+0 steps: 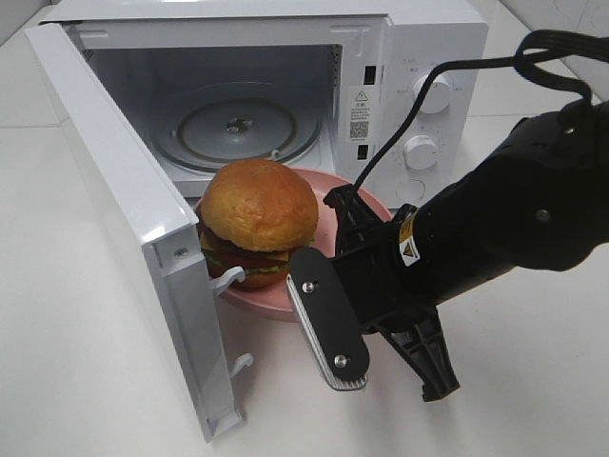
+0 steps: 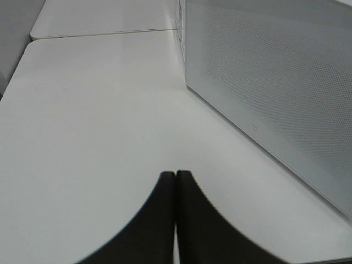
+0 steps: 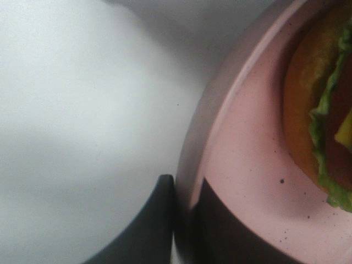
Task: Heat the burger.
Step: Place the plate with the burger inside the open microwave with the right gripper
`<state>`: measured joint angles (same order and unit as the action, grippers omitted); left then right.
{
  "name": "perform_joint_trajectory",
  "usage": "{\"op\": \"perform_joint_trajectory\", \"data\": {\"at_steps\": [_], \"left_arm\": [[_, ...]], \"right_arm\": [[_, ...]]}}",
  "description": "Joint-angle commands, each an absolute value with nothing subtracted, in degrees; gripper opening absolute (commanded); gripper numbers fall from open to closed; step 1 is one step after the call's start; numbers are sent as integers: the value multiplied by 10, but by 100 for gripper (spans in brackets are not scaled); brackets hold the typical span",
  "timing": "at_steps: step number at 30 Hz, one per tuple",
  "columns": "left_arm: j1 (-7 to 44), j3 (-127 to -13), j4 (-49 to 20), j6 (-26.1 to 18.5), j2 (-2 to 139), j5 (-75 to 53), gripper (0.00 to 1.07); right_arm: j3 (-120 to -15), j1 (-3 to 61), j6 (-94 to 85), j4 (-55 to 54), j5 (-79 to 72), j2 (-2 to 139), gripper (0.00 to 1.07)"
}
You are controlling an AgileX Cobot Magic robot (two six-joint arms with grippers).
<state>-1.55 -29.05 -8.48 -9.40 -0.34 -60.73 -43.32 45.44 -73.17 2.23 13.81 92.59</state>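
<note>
Tabletop [image 1: 67,314], plain white and matte, carries everything. On it stands a boxy white microwave oven [image 1: 419,48], its white hinged door [image 1: 133,219] swung wide open toward the left side of the exterior view, so the pale cavity and the round clear glass turntable [image 1: 238,129] inside are exposed. The bulky black right arm [image 1: 514,219] reaches in from the right, a black cable looping over it.

Just outside the oven mouth, close beside the inner edge of the open door, is a round pink speckled plate [image 1: 331,217]; it is lifted off the table. On the plate sits the round burger [image 1: 259,214] with a glossy golden-brown bun, green lettuce and dark and red layers below (the right wrist view shows the frilly lettuce edge and a bit of yellow up close).

The black right gripper [image 3: 184,220] is clamped on the plate's rim, one finger under the outer wall and the other lying on the pink inner surface. The black left gripper [image 2: 176,184] has its two fingers pressed together with nothing between them, well above the bare table beside a white, finely dotted panel of the oven.

Two round white dials [image 1: 433,92] sit one above the other on the oven's front.
</note>
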Motion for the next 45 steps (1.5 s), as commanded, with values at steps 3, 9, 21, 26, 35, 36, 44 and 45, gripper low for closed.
{"op": "perform_joint_trajectory", "data": {"at_steps": [3,9,21,26,35,36,44,45], "left_arm": [[-16,-290,-89,-93,-14,-599,0],[-16,-290,-89,-93,-14,-599,0],[-16,-290,-89,-93,-14,-599,0],[-16,-290,-89,-93,-14,-599,0],[-16,-290,-89,-93,-14,-599,0],[-16,-290,-89,-93,-14,-599,0],[-16,-290,-89,-93,-14,-599,0],[-16,-290,-89,-93,-14,-599,0]], "right_arm": [[-445,451,-777,-11,115,920,0],[-477,433,-777,-13,125,922,0],[-521,406,-824,-14,168,943,0],[-551,406,-834,-14,183,961,0],[-620,396,-871,-44,207,1013,0],[-620,396,-871,-44,207,1013,0],[-706,392,-863,-44,229,1067,0],[-706,392,-863,-44,229,1067,0]]}}
